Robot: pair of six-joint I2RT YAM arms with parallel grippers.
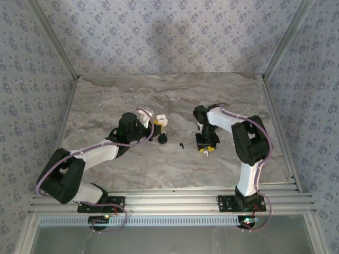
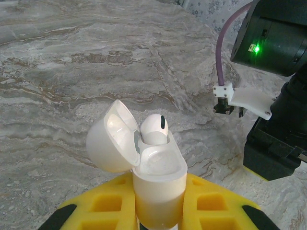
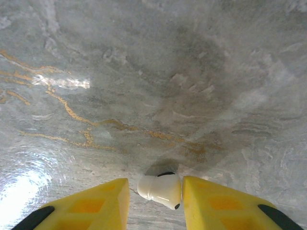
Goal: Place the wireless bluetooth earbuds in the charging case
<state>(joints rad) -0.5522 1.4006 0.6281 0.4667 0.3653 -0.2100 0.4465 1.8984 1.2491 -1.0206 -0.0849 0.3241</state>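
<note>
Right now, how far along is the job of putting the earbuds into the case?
Done: one white earbud sits in the open white case, clamped in the left gripper. In hand: the right gripper straddles a second white earbud on the table, a gap showing on one side. Left: grip it, lift it, seat it in the case. A small black piece also lies loose on the table.
</note>
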